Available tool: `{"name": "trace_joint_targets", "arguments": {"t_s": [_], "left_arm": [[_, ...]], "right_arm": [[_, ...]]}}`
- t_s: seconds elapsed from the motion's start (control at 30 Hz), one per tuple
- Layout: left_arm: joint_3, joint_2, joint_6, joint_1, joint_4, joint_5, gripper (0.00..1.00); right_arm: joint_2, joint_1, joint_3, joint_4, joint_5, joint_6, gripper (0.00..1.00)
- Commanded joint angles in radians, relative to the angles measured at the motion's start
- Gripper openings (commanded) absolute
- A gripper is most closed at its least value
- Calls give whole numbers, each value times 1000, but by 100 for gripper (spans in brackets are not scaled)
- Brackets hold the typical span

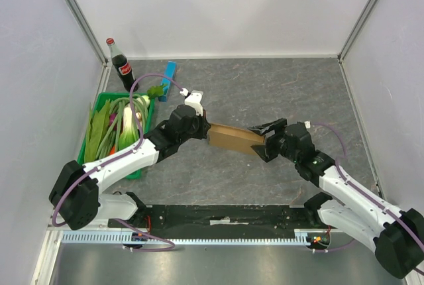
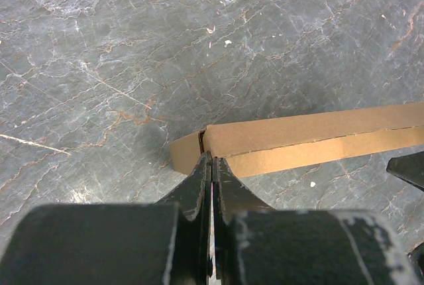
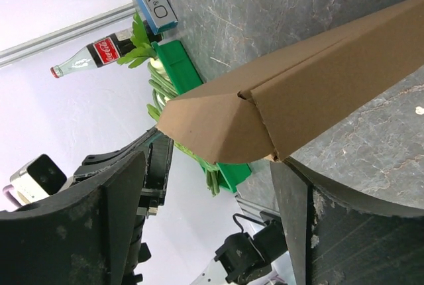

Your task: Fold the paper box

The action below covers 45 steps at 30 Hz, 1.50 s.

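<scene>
The paper box (image 1: 233,139) is a long, flat, partly folded piece of brown cardboard in the middle of the table, held between the two arms. My left gripper (image 1: 207,131) is at its left end. In the left wrist view the left gripper (image 2: 211,160) is shut, pinching the near edge of the box (image 2: 298,140) by a corner slit. My right gripper (image 1: 264,140) is at the right end. In the right wrist view the right gripper (image 3: 207,162) is wide open and the folded end of the box (image 3: 318,93) lies between its fingers, touching the right one.
A green crate (image 1: 136,172) of leafy vegetables stands at the left. A cola bottle (image 1: 122,66) and a slim blue bar (image 1: 168,79) are behind it near the back wall. White walls close in the grey table on three sides.
</scene>
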Motion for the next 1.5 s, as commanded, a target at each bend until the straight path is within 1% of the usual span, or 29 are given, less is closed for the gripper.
{"name": "trace_joint_targets", "arguments": {"t_s": [0.0,0.13,0.33,0.43,0.5,0.53,0.57,0.67,0.77,0.8,0.87,0.9,0.97,1.0,1.03,1.07,1.1,1.13,1.2,1.23,1.27,1.3,1.33,1.37,1.4,1.47], "left_arm": [[-14,19,-28,-21,-100,19,2],[-14,21,-28,-24,-100,19,2],[-29,2,-28,-25,-100,13,2],[-42,-13,-26,-27,-99,16,2],[-52,-25,-26,-25,-92,19,2],[-55,-31,-25,-27,-88,21,3],[-61,-34,-25,-25,-86,24,4],[-69,-51,-26,-25,-82,27,7],[-78,-70,-25,-25,-80,36,15],[-81,-76,-23,-25,-80,45,21],[-89,-103,-15,-25,-77,57,28],[-91,-114,-12,-25,-80,76,36],[-94,-157,-6,-25,-95,102,42],[-98,-177,-5,-24,-97,123,55],[-101,-192,-18,-24,-97,123,61],[-101,-220,-28,-18,-106,160,66],[-97,-226,-38,-10,-112,201,78],[-91,-231,-64,7,-118,221,82],[-80,-241,-95,24,-112,279,85],[-71,-241,-132,50,-105,306,85],[-66,-240,-150,65,-96,335,89],[-62,-232,-170,84,-71,388,89],[-54,-228,-214,122,-56,413,90],[-51,-220,-238,143,-40,438,95],[-45,-208,-256,163,-30,462,96],[-13,-151,-298,215,-31,468,97]], "right_arm": [[21,23,42,54,105,52,82],[52,29,35,78,111,58,76],[72,35,-5,101,111,90,73],[68,33,-19,100,128,89,68],[73,36,-27,101,131,90,63],[75,35,-37,126,130,93,61],[78,35,-45,132,125,97,58],[79,35,-74,152,125,104,54],[79,35,-93,156,131,107,51],[79,35,-96,158,136,109,50],[84,35,-110,166,145,113,48],[87,35,-111,170,146,115,47],[102,35,-114,182,143,115,45],[107,35,-116,189,142,113,45],[113,35,-116,190,142,113,44],[118,35,-117,192,142,113,43],[121,35,-122,198,145,113,43],[124,35,-125,202,146,116,42],[131,36,-133,219,145,120,41],[134,35,-134,219,146,120,40],[139,35,-136,221,145,121,40],[141,35,-137,225,145,120,39],[141,36,-137,227,143,120,38],[142,36,-137,227,145,118,38],[141,35,-142,230,145,117,37],[133,35,-148,230,145,118,36]]}}
